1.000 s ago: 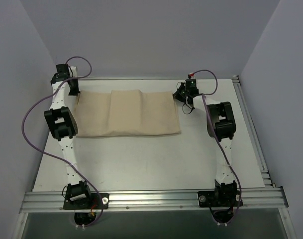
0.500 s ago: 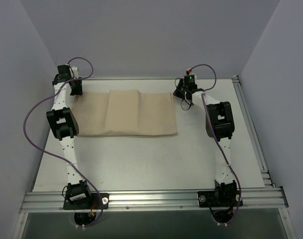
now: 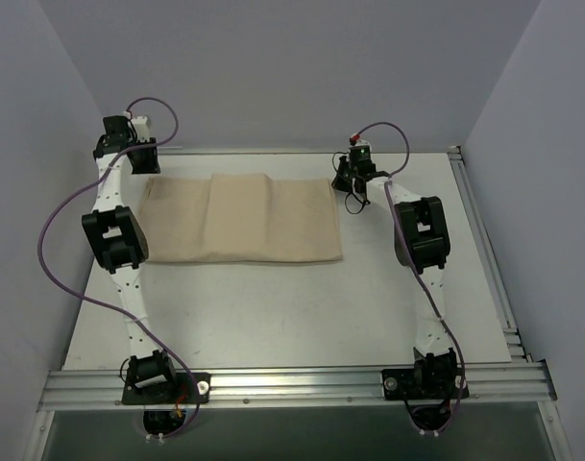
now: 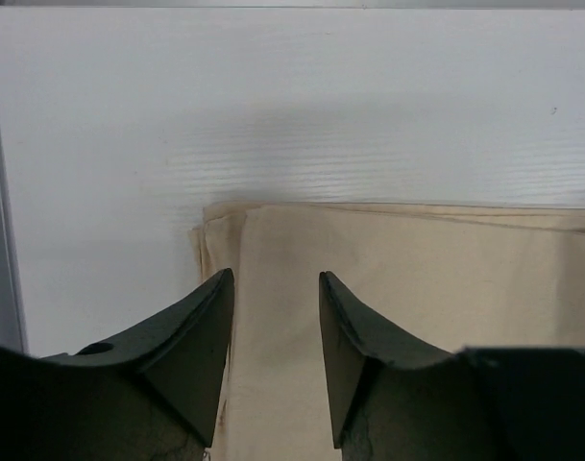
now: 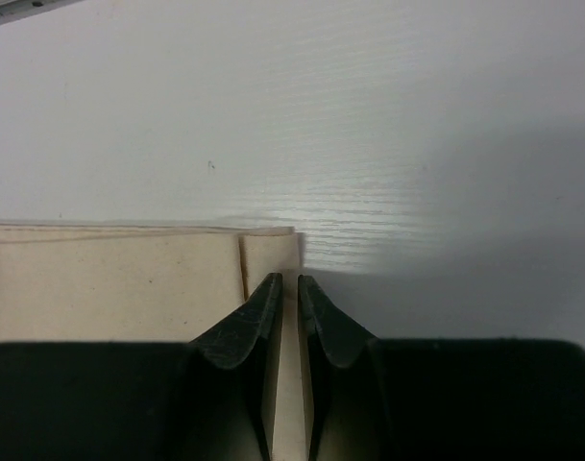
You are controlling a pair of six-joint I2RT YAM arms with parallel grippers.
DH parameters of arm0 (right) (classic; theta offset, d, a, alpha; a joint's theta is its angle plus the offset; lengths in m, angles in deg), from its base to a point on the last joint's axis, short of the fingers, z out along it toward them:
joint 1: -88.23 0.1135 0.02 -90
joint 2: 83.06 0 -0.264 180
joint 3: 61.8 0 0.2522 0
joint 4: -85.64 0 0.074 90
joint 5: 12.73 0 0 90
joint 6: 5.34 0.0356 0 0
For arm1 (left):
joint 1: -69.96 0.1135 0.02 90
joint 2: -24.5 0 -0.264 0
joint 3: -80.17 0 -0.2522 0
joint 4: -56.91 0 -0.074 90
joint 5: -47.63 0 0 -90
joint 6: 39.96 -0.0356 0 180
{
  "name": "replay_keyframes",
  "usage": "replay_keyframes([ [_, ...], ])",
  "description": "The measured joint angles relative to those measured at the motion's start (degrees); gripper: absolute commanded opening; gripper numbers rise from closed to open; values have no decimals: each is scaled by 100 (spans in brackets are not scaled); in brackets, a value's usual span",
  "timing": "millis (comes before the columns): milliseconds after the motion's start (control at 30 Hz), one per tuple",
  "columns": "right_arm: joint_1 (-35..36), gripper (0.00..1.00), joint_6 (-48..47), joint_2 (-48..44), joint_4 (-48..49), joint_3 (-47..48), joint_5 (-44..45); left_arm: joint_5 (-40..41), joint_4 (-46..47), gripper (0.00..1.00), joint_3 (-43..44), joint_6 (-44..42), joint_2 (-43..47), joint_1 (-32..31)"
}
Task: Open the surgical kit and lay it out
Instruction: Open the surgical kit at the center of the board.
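From above, the beige cloth wrap (image 3: 242, 219) lies folded and flat on the far half of the table (image 3: 273, 307). What it holds inside is hidden. My left gripper (image 3: 138, 165) is at its far left corner, my right gripper (image 3: 354, 189) at its far right corner; their fingers are too small to read here.

On my left wrist, the fingers (image 4: 191, 336) stand spread above the cloth corner, holding nothing.

On my right wrist, the fingers (image 5: 258, 322) are nearly pressed together over the cloth edge; I cannot tell if they pinch it.
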Motion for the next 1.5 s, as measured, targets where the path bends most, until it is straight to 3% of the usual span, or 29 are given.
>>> replay_keyframes([
  [167,83,9,-96,-9,-13,0,87,-136,-262,42,573,22,-332,0],
  [567,203,13,-273,-26,-295,533,68,-81,-546,49,1025,85,-1104,9],
  [1100,225,19,-251,455,-415,850,-92,-149,-592,49,1084,249,-1156,96],
  [1233,225,28,-247,455,-431,857,-116,-192,-610,52,1088,304,-1156,144],
  [1500,236,29,-323,455,-525,909,-83,-197,-610,54,1088,299,-1156,155],
])
